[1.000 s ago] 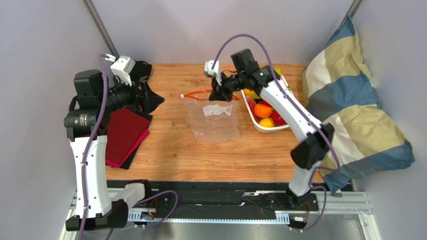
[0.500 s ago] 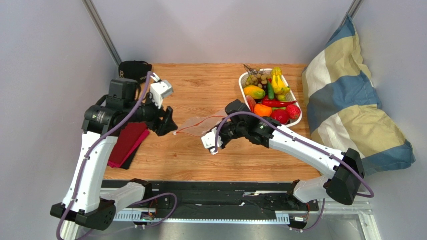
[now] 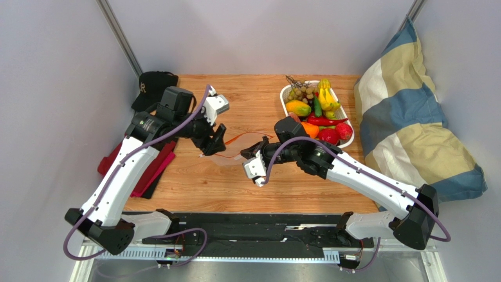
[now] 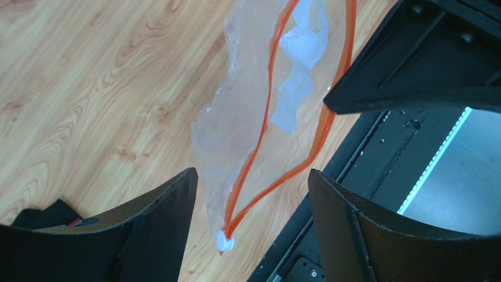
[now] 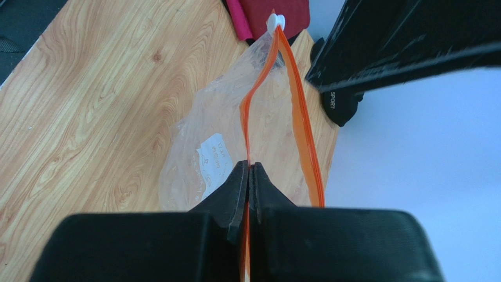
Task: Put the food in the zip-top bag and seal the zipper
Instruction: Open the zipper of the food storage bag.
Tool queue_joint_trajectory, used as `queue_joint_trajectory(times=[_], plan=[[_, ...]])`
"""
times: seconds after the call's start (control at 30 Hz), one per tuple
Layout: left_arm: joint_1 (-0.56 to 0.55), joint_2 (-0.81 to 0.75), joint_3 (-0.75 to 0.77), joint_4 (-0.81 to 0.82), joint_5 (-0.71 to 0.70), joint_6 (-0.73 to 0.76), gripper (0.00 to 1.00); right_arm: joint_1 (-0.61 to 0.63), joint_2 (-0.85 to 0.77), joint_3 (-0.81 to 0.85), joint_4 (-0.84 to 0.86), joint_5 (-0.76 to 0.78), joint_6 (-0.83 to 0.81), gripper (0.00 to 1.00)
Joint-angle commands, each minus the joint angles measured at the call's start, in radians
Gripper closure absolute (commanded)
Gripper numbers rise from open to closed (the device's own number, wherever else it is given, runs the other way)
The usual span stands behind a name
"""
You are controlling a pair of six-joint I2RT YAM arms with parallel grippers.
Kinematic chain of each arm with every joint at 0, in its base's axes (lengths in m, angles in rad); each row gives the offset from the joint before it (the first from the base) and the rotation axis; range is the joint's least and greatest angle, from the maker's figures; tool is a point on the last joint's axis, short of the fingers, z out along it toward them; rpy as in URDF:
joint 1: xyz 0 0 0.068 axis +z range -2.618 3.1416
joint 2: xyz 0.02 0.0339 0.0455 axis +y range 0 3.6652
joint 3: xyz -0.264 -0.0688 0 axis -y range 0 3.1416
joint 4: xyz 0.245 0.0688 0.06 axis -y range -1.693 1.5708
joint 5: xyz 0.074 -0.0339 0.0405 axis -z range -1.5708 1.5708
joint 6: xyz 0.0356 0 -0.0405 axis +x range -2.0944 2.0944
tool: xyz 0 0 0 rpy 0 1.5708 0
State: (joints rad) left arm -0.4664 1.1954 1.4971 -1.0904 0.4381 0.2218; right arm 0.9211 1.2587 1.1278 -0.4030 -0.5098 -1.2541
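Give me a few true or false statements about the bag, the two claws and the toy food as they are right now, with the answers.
1. The right claw is shut on one strip of the zipper. True.
2. The zipper is sealed along its whole length. False: its two orange strips hang apart, so the mouth is open.
3. The left claw is clamped on the slider. False: its fingers stand open, with the slider below them.
4. The food lies in the white basket. True.
5. The zip-top bag holds a banana. False: no food shows through its clear plastic.
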Motion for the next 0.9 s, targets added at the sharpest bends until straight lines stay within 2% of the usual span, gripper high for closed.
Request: queue_joint_trajectory(times=[0.0,0.03,0.13,0.17,0.23,0.5,0.63,0.87], plan=[[-0.041,0.024,0.028,0.061,-0.009,-0.044,0.22,0.007,-0.024,0.017,0.024,-0.059,-0.018,1.0],[-0.054,0.027,0.014,0.073,-0.016,-0.053,0.22,0.009,-0.03,0.017,0.024,-0.065,-0.019,1.0],[-0.057,0.046,-0.001,0.106,-0.035,-0.084,0.33,0.015,-0.045,0.01,0.012,-0.085,-0.03,1.0],[-0.057,0.053,-0.001,0.109,-0.035,-0.096,0.4,0.016,-0.05,0.007,0.006,-0.087,-0.033,1.0],[-0.057,0.069,-0.005,0.113,-0.026,-0.108,0.44,0.019,-0.062,-0.002,0.0,-0.093,-0.03,1.0],[-0.057,0.095,-0.047,0.135,0.086,-0.153,0.42,0.021,-0.105,-0.025,-0.04,-0.111,-0.016,1.0],[-0.057,0.101,-0.04,0.149,0.158,-0.166,0.31,0.025,-0.104,-0.023,-0.054,-0.105,-0.013,1.0],[-0.057,0.064,-0.043,0.181,0.244,-0.193,0.29,0.025,-0.107,-0.029,-0.065,-0.113,-0.014,1.0]])
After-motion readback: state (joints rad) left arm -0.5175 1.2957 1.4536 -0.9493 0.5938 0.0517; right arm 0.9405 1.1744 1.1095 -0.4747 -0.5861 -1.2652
